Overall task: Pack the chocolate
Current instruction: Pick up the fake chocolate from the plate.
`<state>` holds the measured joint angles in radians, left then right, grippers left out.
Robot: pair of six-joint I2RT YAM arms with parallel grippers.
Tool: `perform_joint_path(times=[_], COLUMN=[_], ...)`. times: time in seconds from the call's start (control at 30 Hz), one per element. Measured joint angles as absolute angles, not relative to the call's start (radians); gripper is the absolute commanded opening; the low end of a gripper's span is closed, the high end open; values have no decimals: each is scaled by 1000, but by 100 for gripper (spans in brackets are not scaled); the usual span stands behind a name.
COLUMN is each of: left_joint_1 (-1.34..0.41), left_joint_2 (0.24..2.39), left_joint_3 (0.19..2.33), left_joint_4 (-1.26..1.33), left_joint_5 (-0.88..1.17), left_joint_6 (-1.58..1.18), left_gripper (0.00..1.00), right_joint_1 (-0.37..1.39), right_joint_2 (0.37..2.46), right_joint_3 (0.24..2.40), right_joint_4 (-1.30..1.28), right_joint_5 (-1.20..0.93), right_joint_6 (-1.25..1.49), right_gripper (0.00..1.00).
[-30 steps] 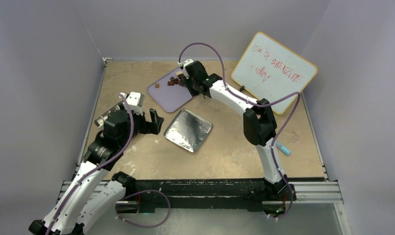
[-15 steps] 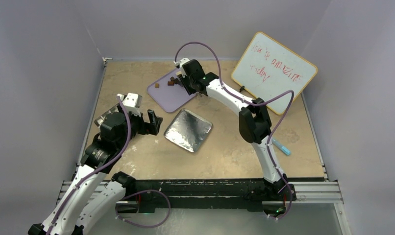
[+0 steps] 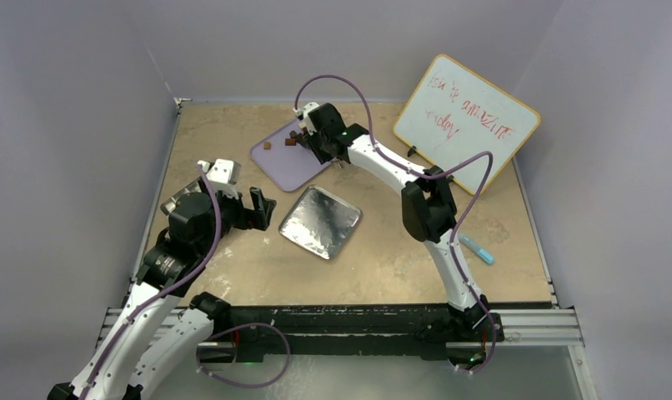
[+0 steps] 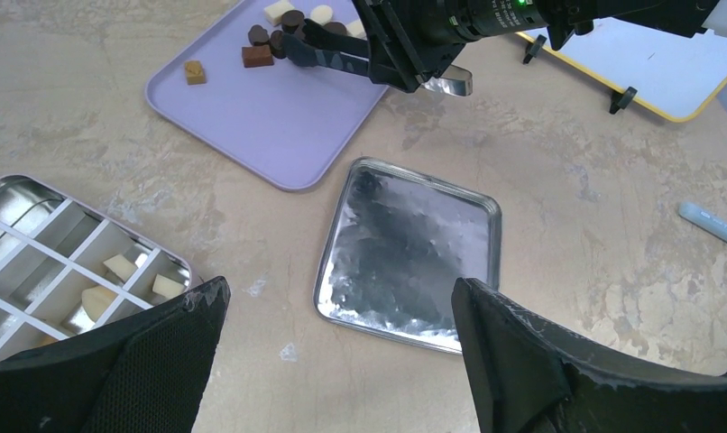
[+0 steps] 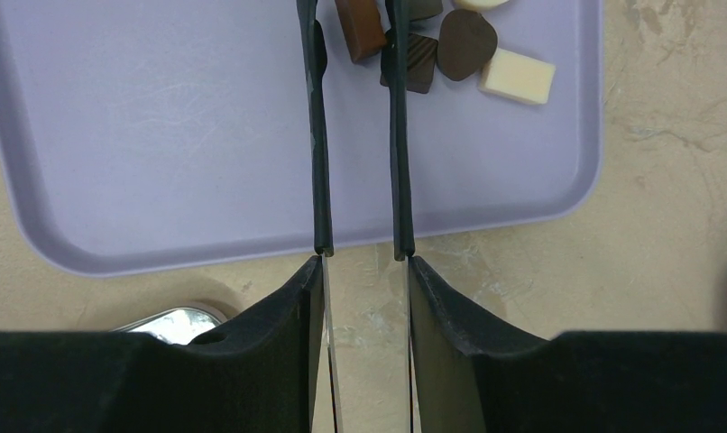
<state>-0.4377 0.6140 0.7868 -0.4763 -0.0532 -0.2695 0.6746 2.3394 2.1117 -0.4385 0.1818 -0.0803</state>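
Right tool (image 5: 353,13), fingers narrowly apart, holds tongs that straddle a caramel-brown chocolate lump (image 5: 362,34) on the flat lilac tray (image 5: 161,135). Left tool (image 4: 342,361) gapes wide; shiny silver foil square (image 4: 405,253) lies ahead of it.

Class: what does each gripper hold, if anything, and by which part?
Left gripper: nothing, jaws wide open. Right gripper: black-tipped metal tongs; a caramel chocolate sits between their tips on the lilac tray; a grip on the chocolate cannot be confirmed.

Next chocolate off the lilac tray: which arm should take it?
Right. The right gripper sits over the tray with a caramel chocolate between the tips of its tongs; the left gripper hangs by the silver square, away from the tray.
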Motion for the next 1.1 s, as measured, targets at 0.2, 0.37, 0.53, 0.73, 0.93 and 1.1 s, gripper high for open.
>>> perform_joint_path(times=[0.2, 0.37, 0.53, 0.73, 0.93, 1.1], left_joint_1=[-438, -438, -438, -438, -438, -438], left_joint_2=[612, 609, 608, 603, 592, 591], left_joint_3=[787, 787, 787, 787, 787, 787], left_joint_4=[-476, -476, -477, -477, -477, -477], left_joint_5=[-54, -56, -56, -57, -58, -60], left_joint_6=[-269, -269, -269, -269, -269, -269], left_gripper=[91, 91, 91, 90, 90, 90], right_joint_1=[675, 675, 675, 675, 675, 676], right_joint_2=[2339, 2339, 2352, 2382, 2384, 2379], right_joint_3=[2112, 2111, 2129, 2143, 2143, 2130], right_joint_4=[-439, -440, -443, -451, -469, -465], right_joint_5=[165, 165, 167, 169, 167, 161], right_joint_6=[-95, -99, -105, -110, -110, -101], right_gripper=[39, 39, 38, 33, 16, 3])
